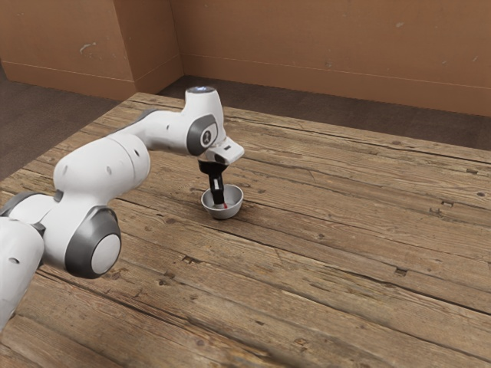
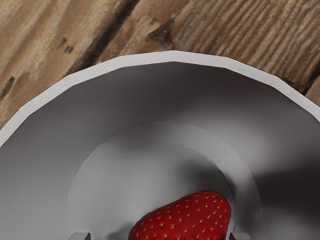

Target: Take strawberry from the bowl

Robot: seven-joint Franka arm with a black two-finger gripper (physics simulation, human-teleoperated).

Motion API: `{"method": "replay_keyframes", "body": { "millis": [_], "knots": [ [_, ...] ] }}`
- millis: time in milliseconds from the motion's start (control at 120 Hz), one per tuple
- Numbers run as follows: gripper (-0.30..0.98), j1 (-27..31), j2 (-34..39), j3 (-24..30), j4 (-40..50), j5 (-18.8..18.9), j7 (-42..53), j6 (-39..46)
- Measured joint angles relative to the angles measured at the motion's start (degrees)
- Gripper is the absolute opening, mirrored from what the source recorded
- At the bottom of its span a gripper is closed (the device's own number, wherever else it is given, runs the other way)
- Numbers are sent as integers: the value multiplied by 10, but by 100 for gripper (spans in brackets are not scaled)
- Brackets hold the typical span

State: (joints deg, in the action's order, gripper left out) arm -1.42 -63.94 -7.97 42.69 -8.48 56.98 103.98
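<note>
Left of the exterior view's centre, the open claw (image 1: 220, 203) reaches inside the bowl (image 1: 224, 215), straddling the strawberry (image 2: 185, 220), presumably to grip it.

No lettering, label, brand or number can be read. In the exterior view, left of centre at the far part of the arm, a small round emblem (image 1: 206, 138) marks the dark joint cap, a bluish patch (image 1: 201, 90) tops the white joint housing, and a tiny dark mark (image 1: 228, 147) lies just below; all are too small to read.
</note>
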Motion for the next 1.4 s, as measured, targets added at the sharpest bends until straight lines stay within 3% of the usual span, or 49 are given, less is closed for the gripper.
{"method": "replay_keyframes", "body": {
  "millis": [533,700,842,1100,1133,1300,1333,1400],
  "knots": [
    [15,-3,9,3,-1,10,-7,-12],
    [11,-9,57,31,0,37,-14,-31],
    [10,-54,68,62,-8,65,-28,-54],
    [9,-87,-4,80,-88,76,-54,-89],
    [10,-87,-8,81,-89,76,-57,-91],
    [41,-87,15,80,-66,73,-67,-99],
    [45,-87,57,80,-16,73,-69,-97],
    [51,-88,227,77,167,69,-78,-78]
  ]
}}
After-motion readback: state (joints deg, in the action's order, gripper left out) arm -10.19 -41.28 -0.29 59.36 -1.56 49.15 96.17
